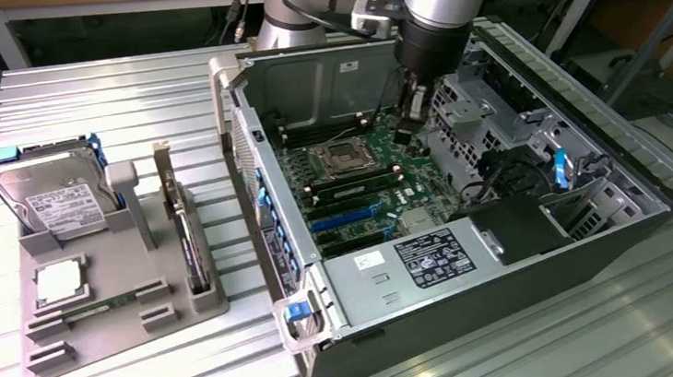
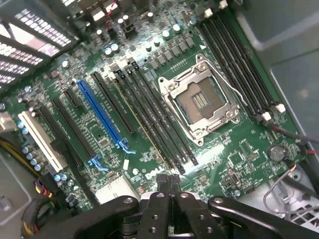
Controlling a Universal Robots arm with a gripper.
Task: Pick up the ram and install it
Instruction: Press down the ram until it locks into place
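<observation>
Now | arm (image 1: 436, 3) reaching down into case (image 1: 465, 232) | end effector (image 2: 169, 181) pressed together above motherboard (image 2: 149, 114)

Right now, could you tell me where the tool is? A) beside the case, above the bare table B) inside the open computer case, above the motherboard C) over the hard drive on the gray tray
B: the tool hangs inside the open computer case, above the motherboard near the empty processor socket.

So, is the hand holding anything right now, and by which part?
Nothing is held: the hand is shut, fingertips together and empty, over the motherboard.
</observation>
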